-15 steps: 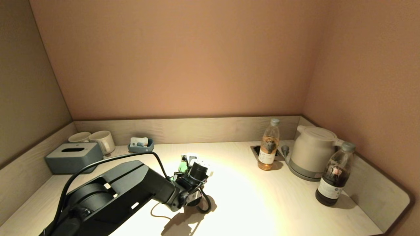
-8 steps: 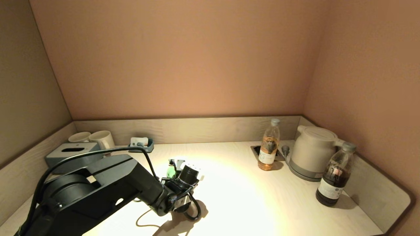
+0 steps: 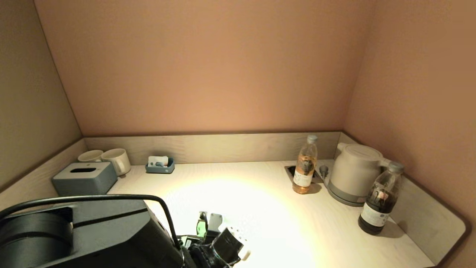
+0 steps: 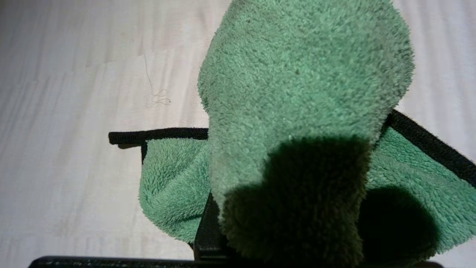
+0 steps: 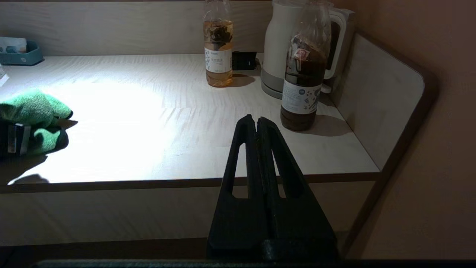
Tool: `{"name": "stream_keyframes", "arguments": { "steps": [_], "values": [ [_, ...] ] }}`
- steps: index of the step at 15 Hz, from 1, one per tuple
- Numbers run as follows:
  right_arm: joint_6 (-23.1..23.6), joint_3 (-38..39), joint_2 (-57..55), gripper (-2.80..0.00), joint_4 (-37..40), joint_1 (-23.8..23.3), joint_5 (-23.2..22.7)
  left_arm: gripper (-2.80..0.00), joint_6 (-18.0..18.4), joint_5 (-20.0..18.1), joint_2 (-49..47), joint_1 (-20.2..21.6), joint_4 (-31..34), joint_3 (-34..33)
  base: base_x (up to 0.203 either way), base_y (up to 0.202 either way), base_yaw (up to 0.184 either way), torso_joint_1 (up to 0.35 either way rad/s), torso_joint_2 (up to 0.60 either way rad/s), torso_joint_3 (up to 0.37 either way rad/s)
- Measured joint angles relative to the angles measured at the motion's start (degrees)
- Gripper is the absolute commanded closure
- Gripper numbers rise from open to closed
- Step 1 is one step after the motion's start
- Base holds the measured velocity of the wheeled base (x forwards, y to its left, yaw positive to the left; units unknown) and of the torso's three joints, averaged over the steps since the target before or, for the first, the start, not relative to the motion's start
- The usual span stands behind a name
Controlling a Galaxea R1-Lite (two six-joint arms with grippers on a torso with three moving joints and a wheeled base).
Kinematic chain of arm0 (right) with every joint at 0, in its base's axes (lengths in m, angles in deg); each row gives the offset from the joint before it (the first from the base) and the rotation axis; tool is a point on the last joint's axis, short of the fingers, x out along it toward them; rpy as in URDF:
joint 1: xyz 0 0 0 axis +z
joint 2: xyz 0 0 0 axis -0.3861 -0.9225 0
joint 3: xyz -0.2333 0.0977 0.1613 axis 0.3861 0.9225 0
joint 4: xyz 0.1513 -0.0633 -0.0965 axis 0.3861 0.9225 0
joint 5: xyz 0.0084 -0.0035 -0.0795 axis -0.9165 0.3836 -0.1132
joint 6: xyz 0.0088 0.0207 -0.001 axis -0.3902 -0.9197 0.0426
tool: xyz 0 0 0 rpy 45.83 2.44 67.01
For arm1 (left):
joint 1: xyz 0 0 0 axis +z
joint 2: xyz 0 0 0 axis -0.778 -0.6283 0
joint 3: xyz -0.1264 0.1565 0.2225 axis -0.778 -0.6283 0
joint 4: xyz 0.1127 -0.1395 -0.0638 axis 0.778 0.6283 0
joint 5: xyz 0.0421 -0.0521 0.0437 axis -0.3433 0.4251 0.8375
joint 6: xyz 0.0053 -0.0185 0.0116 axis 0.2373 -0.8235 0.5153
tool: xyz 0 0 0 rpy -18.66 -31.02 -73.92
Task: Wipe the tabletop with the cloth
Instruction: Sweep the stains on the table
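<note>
In the head view, the left arm is filling the lower left of the frame, and the left pincer point(image 3: 208, 223) is sitting at the bottom centre, low over the table point(image 3: 267, 193). Only a small green piece of the cloth point(image 3: 201, 226) is showing there, between the black parts of the wrist. A grey tissue box point(image 3: 84, 178), two mugs point(image 3: 111, 159) and a small blue tray point(image 3: 160, 165) are standing at the middle left; a pale bottle point(image 3: 305, 165), a kettle point(image 3: 353, 173) and a dark bottle point(image 3: 379, 199) are standing at the middle right.

In the left wrist view, the cloth point(image 4: 297, 111) is covering the centre and the right of the frame. The pincer is gripping it: one fold is rising up and away from the camera, and the rest, with its black edge, is lying flat on the table point(image 4: 74, 111) at the bottom. So the cloth is lying straight ahead of this pincer, with its long side across the frame.

In the right wrist view, the right pincer point(image 5: 257, 123) is hanging at the bottom centre, in front of the table edge, its two fingers pressed together and holding nothing. The cloth point(image 5: 35, 108) is far at the middle left, so the left arm is clearly the nearer one. I judge the next stroke belongs to the left arm, over the bright bare area of the table point(image 5: 148, 123).
</note>
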Motion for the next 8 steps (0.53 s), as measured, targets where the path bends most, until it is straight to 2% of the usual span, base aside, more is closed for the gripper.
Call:
{"name": "stream_keyframes", "arguments": {
  "steps": [4, 8],
  "values": [
    [0.00, 0.00, 0.00, 0.00, 0.00, 0.02, 0.01, 0.00, 0.73, -0.51, 0.36, -3.90, 0.09, 2.79, 0.000, 0.000, 0.000, 0.000, 0.00, 0.000],
    [0.01, 0.00, 0.00, 0.00, -0.02, 0.02, -0.01, 0.00, 5.52, -0.83, -3.37, -4.77, -0.07, 13.13, 0.000, 0.000, 0.000, 0.000, 0.00, 0.000]
  ]
}}
